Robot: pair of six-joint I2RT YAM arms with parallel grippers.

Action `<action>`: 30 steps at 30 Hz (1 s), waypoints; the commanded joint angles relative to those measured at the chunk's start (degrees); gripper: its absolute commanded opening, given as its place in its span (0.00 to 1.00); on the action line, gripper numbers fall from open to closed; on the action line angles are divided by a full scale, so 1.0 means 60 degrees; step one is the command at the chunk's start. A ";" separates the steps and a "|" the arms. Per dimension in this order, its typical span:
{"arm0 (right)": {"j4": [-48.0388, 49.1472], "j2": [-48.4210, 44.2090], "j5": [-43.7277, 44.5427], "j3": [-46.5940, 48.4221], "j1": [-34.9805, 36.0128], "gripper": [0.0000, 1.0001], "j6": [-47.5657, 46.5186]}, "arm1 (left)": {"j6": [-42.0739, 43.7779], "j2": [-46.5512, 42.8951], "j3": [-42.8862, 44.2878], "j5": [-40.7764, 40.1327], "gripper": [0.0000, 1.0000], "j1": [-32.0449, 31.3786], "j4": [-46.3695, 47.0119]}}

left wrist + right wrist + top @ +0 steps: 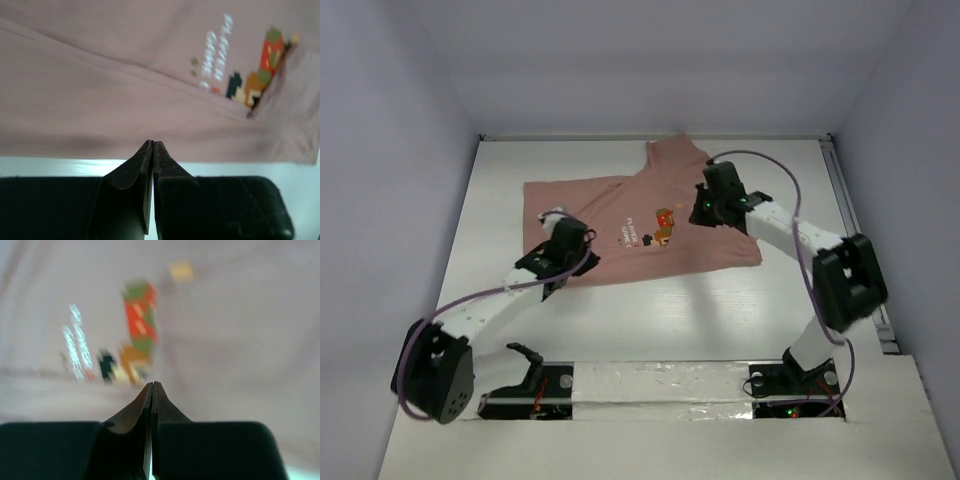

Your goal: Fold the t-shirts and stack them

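Pink shirt on table, toward 12 o'clock, graphic up, flap skewed at 1 o'clock. At its 8 o'clock edge, left fingers closed, empty. At 3 o'clock of graphic, right fingers closed, no cloth seen pinched. Risk: closed tips shoving fabric, bunching it; skewed flap gives crooked fold.

Top view overhead, wrist views close — all share chest graphic.
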 commanded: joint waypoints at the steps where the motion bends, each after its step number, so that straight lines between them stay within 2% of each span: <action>1: 0.0202 -0.1579 0.1063 -0.1913 -0.0204 0.00 0.0257 | -0.0649 0.1409 0.0717 -0.0671 0.00 -0.1343 0.0724; 2: 0.0260 -0.1857 0.1006 -0.2352 -0.0379 0.00 0.0316 | -0.0679 0.1749 0.0892 -0.0730 0.00 -0.1897 0.0826; 3: 0.0289 -0.1932 0.0919 -0.3067 -0.0830 0.00 0.0360 | -0.0679 0.2086 0.1285 -0.0745 0.00 -0.2091 0.0987; 6: 0.0553 -0.2006 0.0567 -0.3747 -0.1609 0.00 0.0347 | -0.0518 0.3303 0.2164 -0.0862 0.00 -0.2691 0.1033; 8: 0.0699 -0.1803 0.0377 -0.3968 -0.2123 0.00 0.0157 | -0.0430 0.4137 0.2561 -0.0790 0.00 -0.2809 0.1105; 12: 0.0437 -0.1465 0.0479 -0.3851 -0.2344 0.00 0.0111 | -0.0357 0.4462 0.2564 -0.0760 0.00 -0.2810 0.1208; 15: -0.0148 -0.1581 0.0697 -0.4260 -0.2432 0.00 0.0448 | -0.0386 0.4200 0.2200 -0.0672 0.00 -0.2810 0.0990; 18: -0.0632 -0.2283 0.0714 -0.5298 -0.2622 0.00 0.0741 | -0.0255 0.3220 0.1744 -0.0861 0.00 -0.2810 0.0712; 23: -0.1555 -0.3337 -0.0033 -0.6194 -0.2710 0.00 0.1428 | 0.0097 0.2105 0.2152 -0.1433 0.00 -0.2358 -0.0606; 26: -0.2197 -0.3690 0.0067 -0.6180 -0.2798 0.00 0.1766 | 0.0331 0.1666 0.2577 -0.1565 0.09 -0.2094 -0.1120; 27: -0.2331 -0.4039 0.0170 -0.6137 -0.2798 0.00 0.1782 | 0.0390 0.1592 0.2767 -0.1551 0.13 -0.1803 -0.1193; 28: -0.2492 -0.4231 0.0374 -0.5991 -0.2899 0.00 0.1782 | 0.0622 0.1490 0.2870 -0.1493 0.22 -0.1597 -0.1165; 30: -0.3005 -0.4728 0.0960 -0.5728 -0.3016 0.00 0.1665 | 0.0945 0.1562 0.3279 -0.1288 0.27 -0.0736 -0.1063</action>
